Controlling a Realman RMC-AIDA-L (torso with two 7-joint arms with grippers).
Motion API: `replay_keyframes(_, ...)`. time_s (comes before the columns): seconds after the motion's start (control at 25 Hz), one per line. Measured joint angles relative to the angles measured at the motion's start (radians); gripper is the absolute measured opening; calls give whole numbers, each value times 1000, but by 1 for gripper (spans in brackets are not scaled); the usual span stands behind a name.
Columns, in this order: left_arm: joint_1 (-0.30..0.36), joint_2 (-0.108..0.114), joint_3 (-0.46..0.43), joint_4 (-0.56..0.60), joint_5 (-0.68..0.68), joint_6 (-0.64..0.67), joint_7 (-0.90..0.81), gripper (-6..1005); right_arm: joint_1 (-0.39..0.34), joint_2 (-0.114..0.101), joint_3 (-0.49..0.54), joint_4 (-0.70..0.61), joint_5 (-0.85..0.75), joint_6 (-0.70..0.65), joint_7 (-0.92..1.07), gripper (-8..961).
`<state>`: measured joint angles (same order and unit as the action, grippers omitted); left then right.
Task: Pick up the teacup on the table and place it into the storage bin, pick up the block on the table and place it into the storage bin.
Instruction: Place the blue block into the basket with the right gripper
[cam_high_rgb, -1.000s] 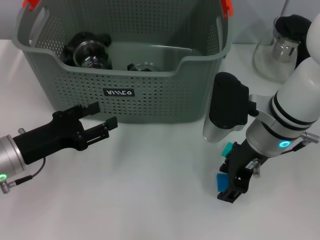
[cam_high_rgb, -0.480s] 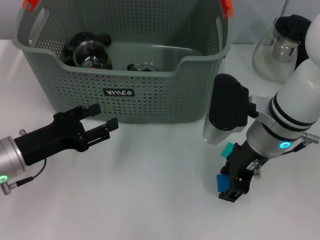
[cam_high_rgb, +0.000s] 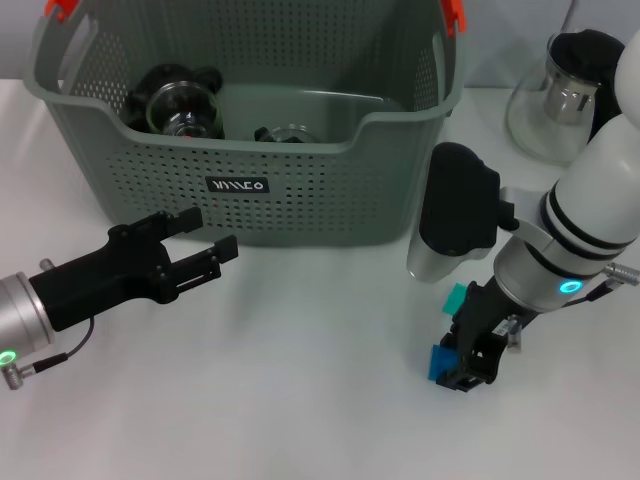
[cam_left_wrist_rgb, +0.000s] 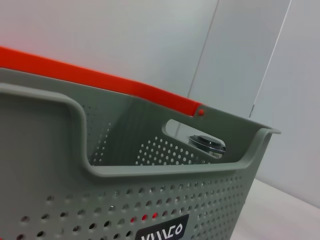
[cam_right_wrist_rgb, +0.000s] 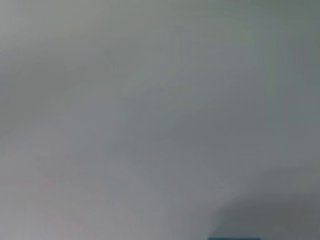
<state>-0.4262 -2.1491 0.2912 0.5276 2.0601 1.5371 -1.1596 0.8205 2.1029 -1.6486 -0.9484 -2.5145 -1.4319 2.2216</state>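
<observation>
— While the right gripper (cam_high_rgb: 462, 370) points down near the table's (cam_high_rgb: 300, 400) front edge, what does it have?
— Black fingers pinch a small blue block (cam_high_rgb: 441, 361).
— And the left gripper (cam_high_rgb: 205, 243)?
— Spread, empty, before the perforated plastic storage bin (cam_high_rgb: 300, 190).

The black two-fingered left gripper (cam_high_rgb: 205, 232) on its silver wrist reaches in from eight o'clock, fingers parted and pointing toward two o'clock. The white, black-banded right arm comes from three o'clock; its black right gripper (cam_high_rgb: 468, 372) points down, fingers seemingly closed around something, though partly hidden.
</observation>
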Motion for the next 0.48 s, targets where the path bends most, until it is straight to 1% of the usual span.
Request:
replay_keyframes(0.08, 1, 0, 0, 0, 0, 0, 0, 717, -5, -1, 12, -18, 1, -11, 4, 426)
replay_keyframes(0.24, 1, 0, 0, 0, 0, 0, 0, 717, -28, -3, 90, -84, 16, -64, -8, 427)
replay_keyframes(0.36, 1, 1, -2, 0, 0, 0, 0, 717, -73, -5, 244, -182, 91, -159, -67, 427)
replay_keyframes(0.44, 0, 2, -4, 0, 0, 0, 0, 717, -111, -6, 368, -238, 159, -233, -134, 428)
replay_keyframes(0.48, -1, 2, -7, 0, 0, 0, 0, 717, -135, -6, 446, -259, 203, -273, -175, 428)
